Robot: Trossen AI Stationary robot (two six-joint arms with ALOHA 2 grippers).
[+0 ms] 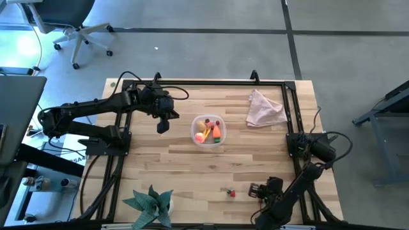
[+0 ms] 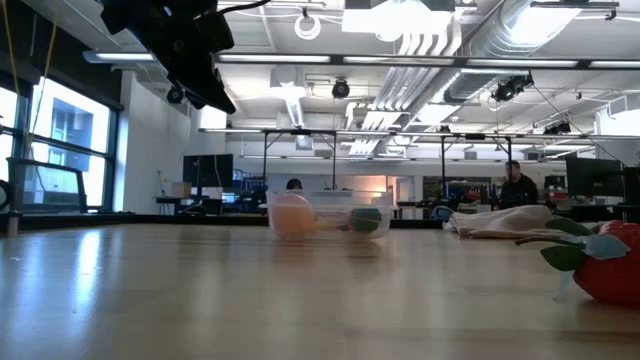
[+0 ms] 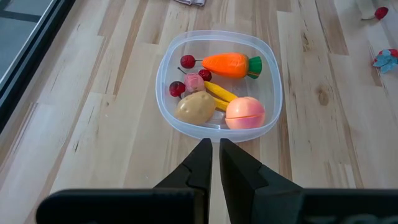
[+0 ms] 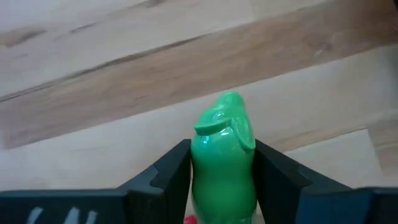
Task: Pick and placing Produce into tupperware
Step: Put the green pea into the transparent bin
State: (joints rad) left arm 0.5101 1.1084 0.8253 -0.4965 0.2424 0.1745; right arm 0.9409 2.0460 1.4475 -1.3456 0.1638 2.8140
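Note:
The clear tupperware stands mid-table and holds an orange carrot, red cherries, a tan potato, yellow sticks and a pink round piece. My left gripper is shut and empty, raised above the table to the tupperware's left; it also shows in the low view. My right gripper is near the table's near right corner, shut on a glossy green produce piece. A small red piece lies on the table just left of it. My right gripper pinches the green piece by its two opposite sides between its two fingers. The piece's rounded end sticks out past the fingertips. Whether it is clear of the table, I cannot tell.
A pinkish-beige cloth lies at the far right. A green leafy fake plant stands at the near edge, left of centre. A black frame runs along the table's left, far and right sides. In the low view the red piece is close at the right.

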